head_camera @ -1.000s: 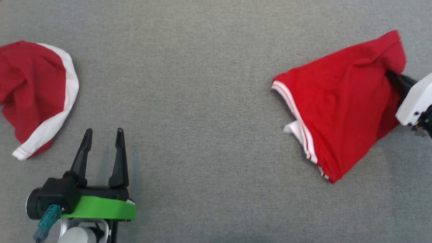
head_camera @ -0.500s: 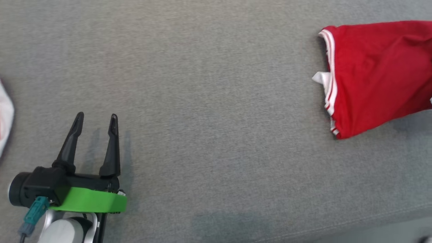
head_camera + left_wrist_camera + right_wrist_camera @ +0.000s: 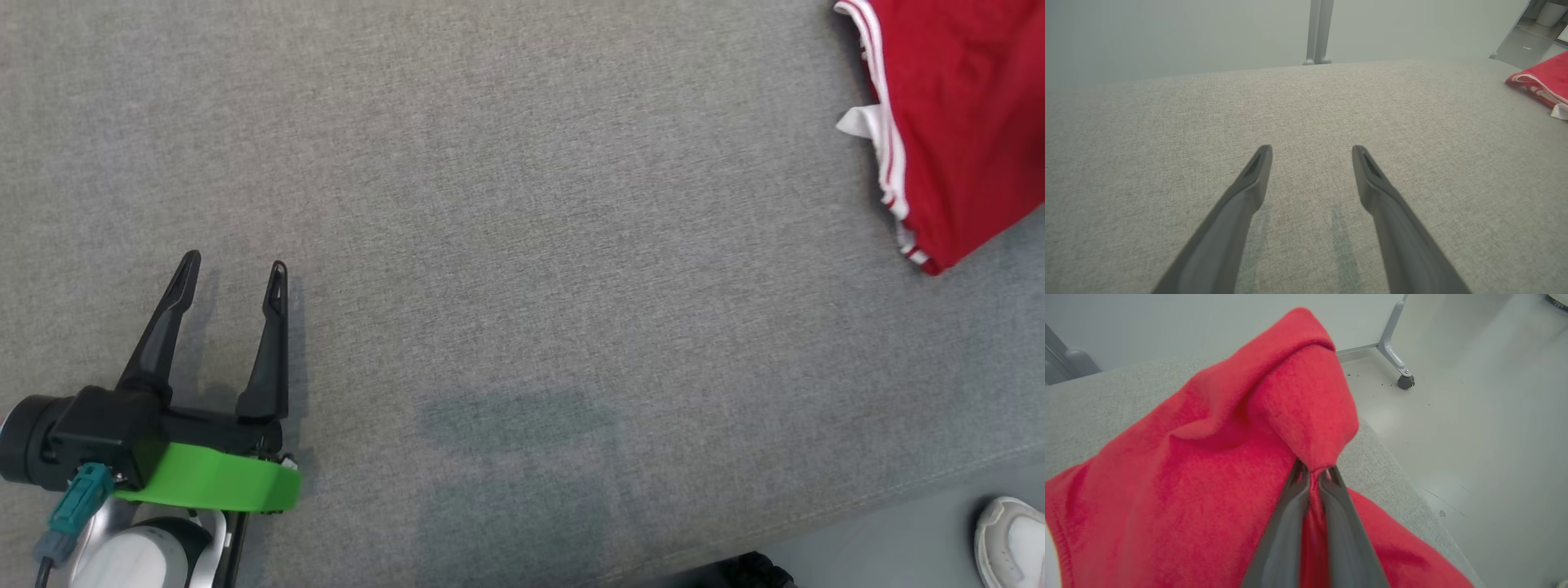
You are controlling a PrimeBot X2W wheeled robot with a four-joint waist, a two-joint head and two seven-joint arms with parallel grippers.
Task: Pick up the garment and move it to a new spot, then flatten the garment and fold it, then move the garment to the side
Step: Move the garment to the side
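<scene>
Right gripper [image 3: 1313, 473] clamped on garment [image 3: 1188, 477], now farther upper right; left gripper [image 3: 235, 263] wide apart, empty; shoe [image 3: 1012, 539] newly visible.

The garment [image 3: 1208, 490] is red cloth with a fine knitted grain, matt, and it is bunched into soft folds just above the fingertips of the right gripper [image 3: 1312, 472]. The fingers [image 3: 1286, 539] pinching it are smooth dark plastic with a dull sheen. Under and ahead of the left gripper [image 3: 235, 261], the table covering [image 3: 522, 245] is grey woven fabric, matt and slightly rough. Behind that gripper's matt black fingers [image 3: 265, 359] sits a smooth green plastic collar [image 3: 212, 486]. Beyond the right gripper, the pale floor [image 3: 1474, 437] is smooth with a faint gloss.
</scene>
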